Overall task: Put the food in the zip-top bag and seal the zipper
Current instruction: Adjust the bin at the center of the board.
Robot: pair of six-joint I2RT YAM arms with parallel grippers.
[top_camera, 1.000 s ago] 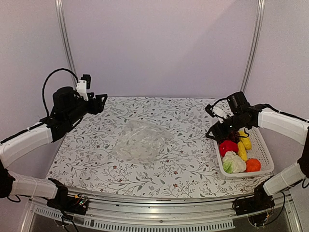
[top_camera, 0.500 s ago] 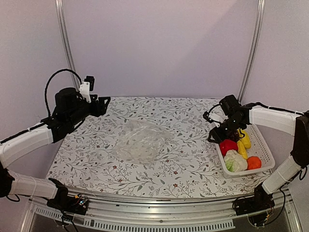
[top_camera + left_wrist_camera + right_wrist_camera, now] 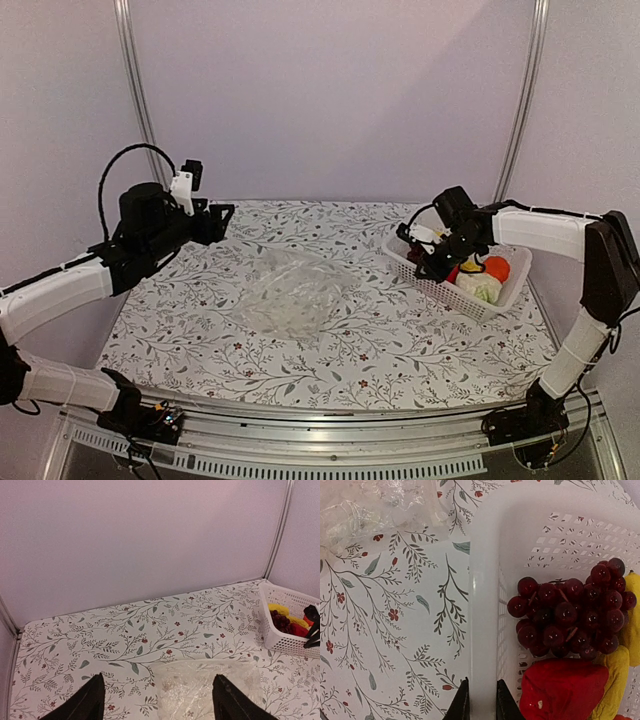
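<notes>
Gripper (image 3: 159,677) spread wide, zip-top bag (image 3: 205,687) below, basket (image 3: 272,625) right

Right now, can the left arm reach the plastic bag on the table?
Probably yes. The left gripper is open and hangs close to the bag, and nothing stands between them. The basket, pinched at its rim by the right gripper, sits off to the right.

Left arm (image 3: 55,292), right arm (image 3: 545,228): white shells, black joints. Black cable loop (image 3: 107,172) over left wrist. Left gripper (image 3: 159,676): fingers (image 3: 85,702) black, tapered.
</notes>
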